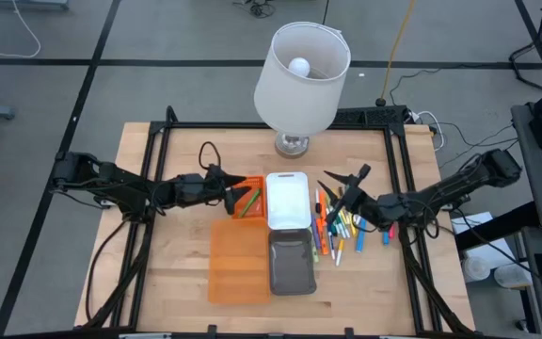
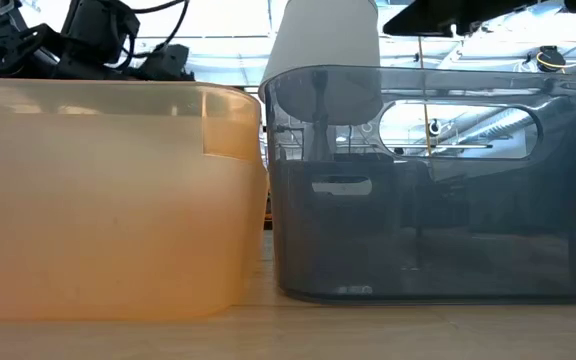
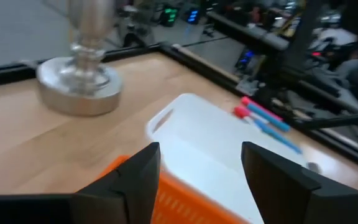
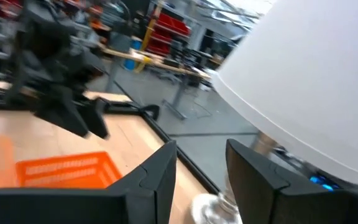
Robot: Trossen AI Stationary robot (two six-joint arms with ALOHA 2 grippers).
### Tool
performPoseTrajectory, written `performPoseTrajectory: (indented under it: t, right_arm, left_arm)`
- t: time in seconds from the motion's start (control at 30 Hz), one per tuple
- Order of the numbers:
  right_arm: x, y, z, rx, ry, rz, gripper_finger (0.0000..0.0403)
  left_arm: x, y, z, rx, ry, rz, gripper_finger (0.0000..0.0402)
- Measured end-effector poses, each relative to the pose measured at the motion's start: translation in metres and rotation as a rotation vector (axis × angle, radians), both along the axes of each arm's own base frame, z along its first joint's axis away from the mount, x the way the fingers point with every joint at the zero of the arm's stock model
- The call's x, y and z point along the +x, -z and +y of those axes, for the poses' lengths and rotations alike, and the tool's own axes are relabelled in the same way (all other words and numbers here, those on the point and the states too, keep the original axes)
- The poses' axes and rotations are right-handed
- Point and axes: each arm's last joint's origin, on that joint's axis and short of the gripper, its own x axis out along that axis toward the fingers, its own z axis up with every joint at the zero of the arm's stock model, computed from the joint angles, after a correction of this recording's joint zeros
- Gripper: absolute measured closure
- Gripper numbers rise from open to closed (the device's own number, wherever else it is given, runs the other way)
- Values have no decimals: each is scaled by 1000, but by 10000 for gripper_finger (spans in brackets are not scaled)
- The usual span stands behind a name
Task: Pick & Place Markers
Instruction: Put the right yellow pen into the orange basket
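Several markers in orange, yellow, green, blue and pink lie loose on the table, right of the white tray. A green marker lies in the small orange tray. My left gripper hovers over that tray's far edge; it is open with nothing between its fingers. My right gripper stands raised above the far end of the marker pile; it is open and empty. Two pink and blue markers show beyond the white tray.
A table lamp stands on its metal foot at the table's far middle. A larger orange tray and a grey tray sit near the front edge and fill the low view. Bare wood lies at the left and right.
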Motion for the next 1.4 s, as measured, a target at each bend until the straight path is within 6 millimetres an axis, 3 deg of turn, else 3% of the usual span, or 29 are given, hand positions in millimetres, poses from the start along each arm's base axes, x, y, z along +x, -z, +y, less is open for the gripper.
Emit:
performPoseTrajectory:
  t: [0.2, 0.37, 0.6, 0.77, 1.1, 1.4]
  right_arm:
    - [-7, -1, 10, 16, 17, -7, 273]
    - [-4, 8, 7, 51, 13, 68, 275]
    - [5, 13, -3, 421, -349, 282, 292]
    - [-5, 29, -18, 567, -203, 450, 298]
    - [-17, 57, -52, 732, 83, 496, 298]
    - [-14, 89, -64, 856, 64, 563, 297]
  left_arm:
    - [2, -11, -4, 78, 141, -90, 189]
    - [2, -21, -5, 163, 188, -183, 203]
    - [2, -22, -5, 174, 205, -192, 214]
    - [3, -19, -5, 168, 207, -163, 215]
    - [3, -18, -5, 165, 207, -156, 215]
    - [3, -18, -5, 166, 207, -155, 215]
